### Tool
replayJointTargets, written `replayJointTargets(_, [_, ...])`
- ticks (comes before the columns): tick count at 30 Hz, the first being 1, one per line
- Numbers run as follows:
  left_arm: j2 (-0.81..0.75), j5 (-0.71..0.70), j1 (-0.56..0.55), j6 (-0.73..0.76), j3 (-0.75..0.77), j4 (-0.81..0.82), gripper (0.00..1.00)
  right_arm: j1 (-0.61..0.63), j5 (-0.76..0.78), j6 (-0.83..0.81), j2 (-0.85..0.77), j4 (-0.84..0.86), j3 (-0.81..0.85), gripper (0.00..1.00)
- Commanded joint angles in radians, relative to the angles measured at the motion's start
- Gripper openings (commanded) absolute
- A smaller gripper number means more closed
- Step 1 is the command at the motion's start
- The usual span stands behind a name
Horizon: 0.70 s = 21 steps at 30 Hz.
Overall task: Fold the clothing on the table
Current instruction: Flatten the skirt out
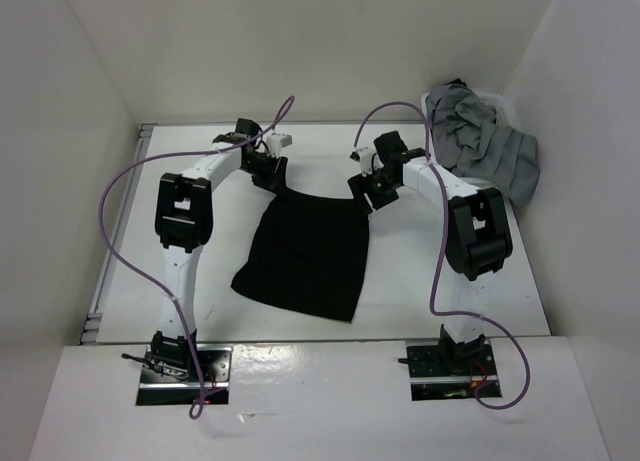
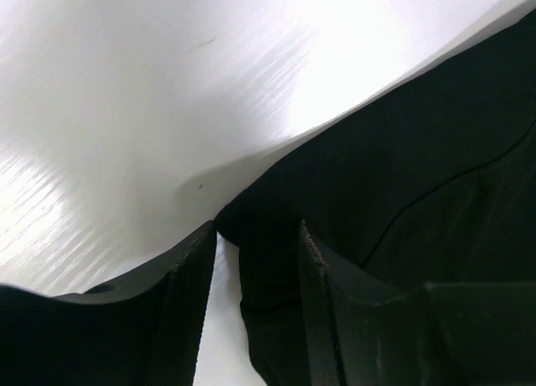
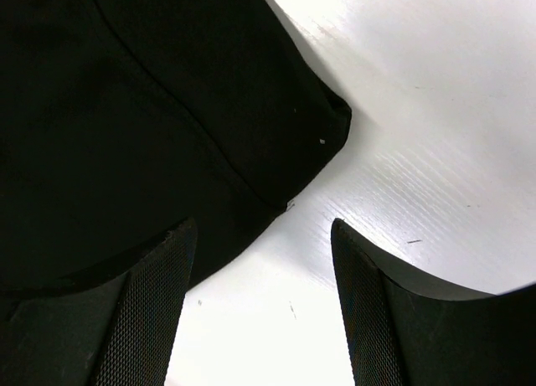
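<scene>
On your left, the left end effector (image 1: 268,171) sits at the far left corner of the clothing (image 1: 305,251). Its jaws are partly parted with that corner lying between them, and a strip of bare desk (image 1: 400,281) shows beside one finger, so nothing is clamped. You have one black piece, soft, plain and roughly rectangular, spread flat mid-desk between your two arms. The right end effector (image 1: 368,193) gapes wide at the far right corner, holding nothing. Far right, a crumpled heap of grey garments (image 1: 485,146) lies against the wall, apart from the black cloth.
</scene>
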Motion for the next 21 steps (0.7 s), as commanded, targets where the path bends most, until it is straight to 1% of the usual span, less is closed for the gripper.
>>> replayJointTargets(1, [0.035,0.018,-0.023,-0.02,0.035,-0.008,0.51,-0.007,-0.003,0.02,0.012,0.061,0.023,0.7])
replayJointTargets(8, [0.035,0.009,-0.023,-0.011,0.024,-0.017,0.4,-0.016,-0.003,0.041,0.051,0.081,0.034,0.65])
replayJointTargets(13, [0.016,-0.012,-0.023,0.0,-0.025,-0.008,0.34,-0.016,0.0,0.041,0.091,0.091,0.034,0.65])
replayJointTargets(16, [0.007,-0.012,-0.023,0.0,-0.034,-0.008,0.32,-0.016,0.033,0.041,0.1,0.12,0.014,0.64])
replayJointTargets(21, [-0.002,-0.012,-0.023,0.0,-0.044,-0.008,0.3,-0.055,0.033,0.051,0.101,0.146,0.014,0.64])
